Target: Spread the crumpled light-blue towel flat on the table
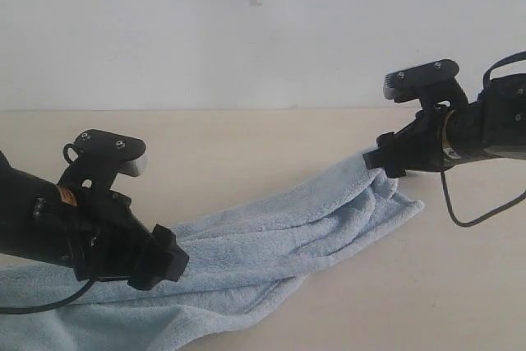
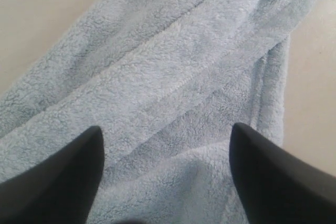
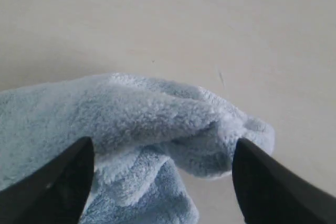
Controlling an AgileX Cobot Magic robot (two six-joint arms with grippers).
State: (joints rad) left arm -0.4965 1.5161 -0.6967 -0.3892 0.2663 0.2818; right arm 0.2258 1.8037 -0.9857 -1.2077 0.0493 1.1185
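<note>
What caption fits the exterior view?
Bunched light-blue towel stretched across the beige table; left gripper open above it, right gripper open at its right end.

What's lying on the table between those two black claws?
Only the towel, a rumpled, folded band running from the left gripper to the right gripper; the exterior view shows it.

No legible text or markings.
</note>
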